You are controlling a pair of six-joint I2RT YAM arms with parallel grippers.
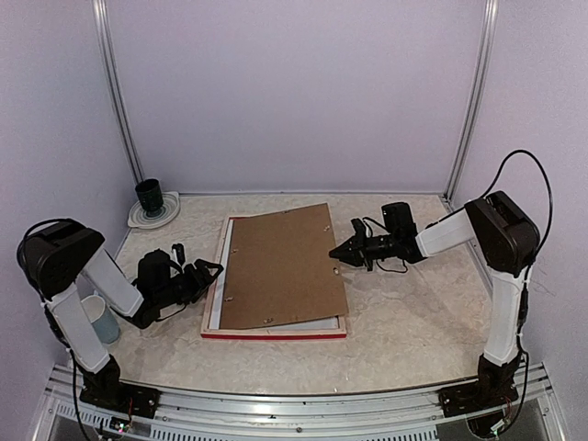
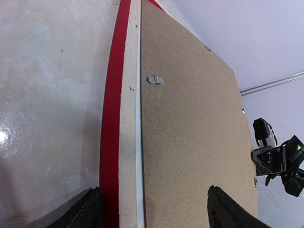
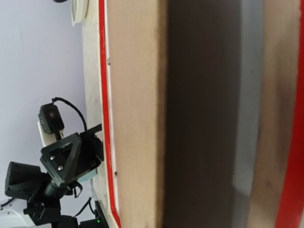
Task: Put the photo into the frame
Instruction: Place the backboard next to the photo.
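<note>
The job looked well along but not finished. At the left, the left gripper hovered at the frame's left rail, its jaws spread wide with the rail between them.

The frame lay face down in the middle of the table, with its red front edge toward the arms and its pale wood back facing up. Just inside the left rail ran a narrow white strip. It could not be told whether that was a mat or the back of a print.

Across the frame lay the brown backing board. It was turned out of square, covering the right rail and leaving the left one bare, so it did not look seated. A small metal tab showed near its left edge.

The photo itself was nowhere visible; if it was in the frame, it lay under the board.

At the board's right edge sat the right gripper, jaws closed. Whether it pinched the edge could not be told.

By my reading, what remained was to square the board, drop it in and fasten it.
</note>
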